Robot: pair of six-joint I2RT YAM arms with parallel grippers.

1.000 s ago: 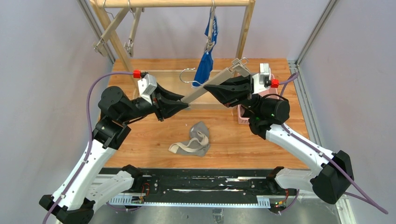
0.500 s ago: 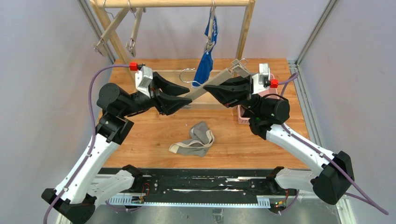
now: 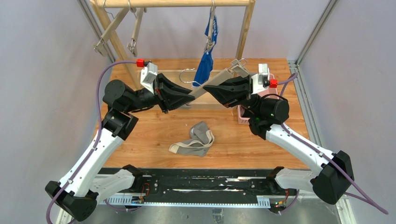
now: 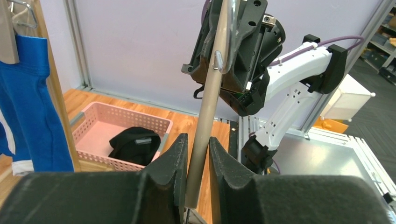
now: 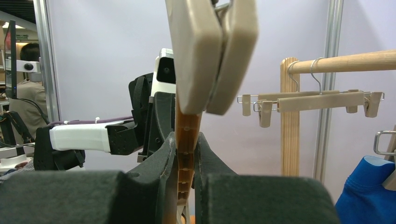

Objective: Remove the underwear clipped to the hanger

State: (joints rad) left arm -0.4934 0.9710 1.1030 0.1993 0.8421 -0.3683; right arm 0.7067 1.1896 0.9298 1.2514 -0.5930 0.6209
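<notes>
Left pincer (image 3: 189, 97) now up around the hanger bar (image 3: 212, 85), barely apart; right pincer (image 3: 208, 88) clamping it

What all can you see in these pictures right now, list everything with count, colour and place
Blue underwear: one, bright blue with white trim, clipped to a hanger on the rail.
Grey underwear: one, lying loose on the table.
Black underwear: one, inside the pink basket.
Pink basket: one, on the table's right side.
Held hanger: one, beige, no garment, slanted between both hands.
Spare hangers: two, beige, on the rail's left end.
Rail: one, wooden, at the back.
Table: one, wooden.
Left hand: black, fingers around the hanger bar.
Right hand: black, gripping the hanger.
</notes>
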